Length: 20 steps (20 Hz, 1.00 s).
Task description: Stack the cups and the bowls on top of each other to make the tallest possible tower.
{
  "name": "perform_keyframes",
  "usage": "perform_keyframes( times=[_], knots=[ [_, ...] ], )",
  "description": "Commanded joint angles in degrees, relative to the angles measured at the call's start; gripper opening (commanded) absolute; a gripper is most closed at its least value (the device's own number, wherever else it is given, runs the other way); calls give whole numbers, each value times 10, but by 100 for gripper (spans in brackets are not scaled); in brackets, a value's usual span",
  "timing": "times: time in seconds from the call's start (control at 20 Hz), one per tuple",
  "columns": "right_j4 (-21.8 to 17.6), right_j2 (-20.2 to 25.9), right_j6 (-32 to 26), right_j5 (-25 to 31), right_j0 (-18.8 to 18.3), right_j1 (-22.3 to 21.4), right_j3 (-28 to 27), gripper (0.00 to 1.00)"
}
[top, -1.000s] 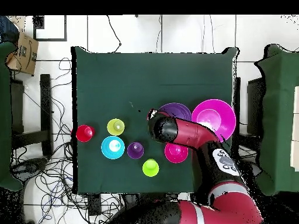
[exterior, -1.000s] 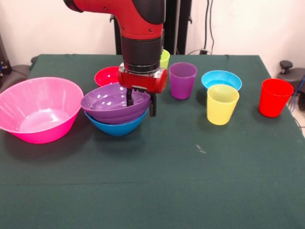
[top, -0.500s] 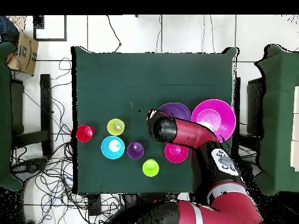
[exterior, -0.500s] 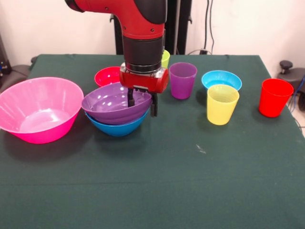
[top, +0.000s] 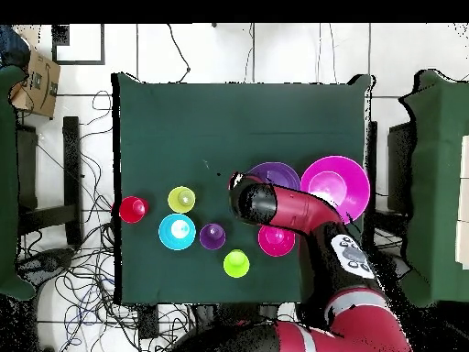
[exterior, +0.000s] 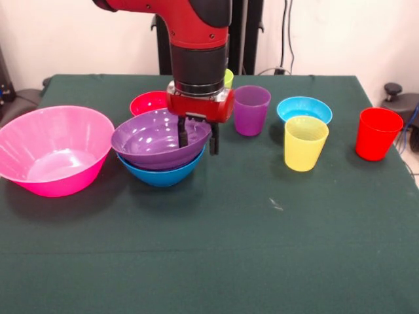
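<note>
The large purple bowl [exterior: 147, 140] sits tilted inside the medium blue bowl [exterior: 160, 173], the tower's base. My gripper [exterior: 197, 142] is open and straddles the purple bowl's right rim, one finger inside and one outside. The very large pink bowl [exterior: 59, 180] stands to the left, the small red bowl [exterior: 147, 103] behind. The lime cup [exterior: 227, 77] is partly hidden behind my arm. The purple cup [exterior: 251, 110], light blue bowl [exterior: 304, 108], yellow cup [exterior: 305, 144] and red cup [exterior: 376, 134] stand to the right. The orange bowl is out of view.
In the overhead view my arm [top: 261, 203] covers the gripper and part of the purple bowl [top: 279, 172]. The pink bowl [top: 336, 186] lies near the table's right edge. Cables lie on the floor around the table.
My gripper has risen slightly at the purple bowl's rim. The purple bowl has shifted slightly; the other bowls and cups have not moved.
</note>
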Motion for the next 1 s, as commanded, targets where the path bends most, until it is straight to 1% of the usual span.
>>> perform_keyframes(
  times=[0.05,0.35,0.6,1.0],
  knots=[
    [-15,45,9,95,25,-15,34,100],
    [-13,49,10,111,24,-26,37,100],
    [-14,47,11,113,25,-26,36,100],
    [-15,46,9,124,25,-38,39,100]
  ],
)
